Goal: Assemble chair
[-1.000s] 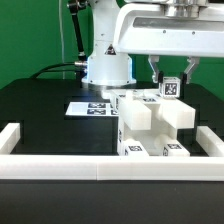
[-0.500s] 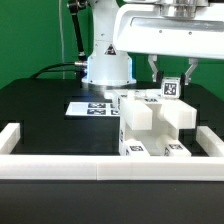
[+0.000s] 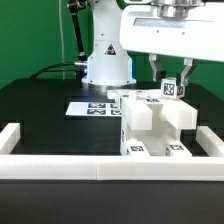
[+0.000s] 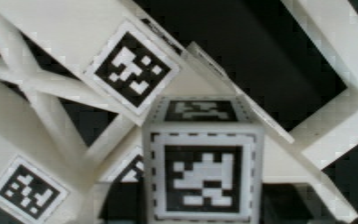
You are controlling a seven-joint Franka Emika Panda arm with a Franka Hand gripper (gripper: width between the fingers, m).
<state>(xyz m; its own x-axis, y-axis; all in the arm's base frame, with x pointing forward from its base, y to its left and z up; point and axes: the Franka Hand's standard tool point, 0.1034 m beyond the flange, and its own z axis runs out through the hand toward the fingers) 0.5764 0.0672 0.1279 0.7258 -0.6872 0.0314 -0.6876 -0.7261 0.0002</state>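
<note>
Pincer [image 3: 171, 77]: in the same place on the exterior view's right, and at the same height as a second ago. Tagged piece [image 3: 172, 88], clamped between the pincer's fingers, has stayed in place with it; its marker sits about as far as before from the upper block of the chair [image 3: 150, 125] beneath.

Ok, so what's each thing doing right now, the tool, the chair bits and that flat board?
tool: shut on the tagged post
tagged post: upright, at the top of the chair
chair: partly built, standing on the table
marker board: lying flat, untouched
</note>
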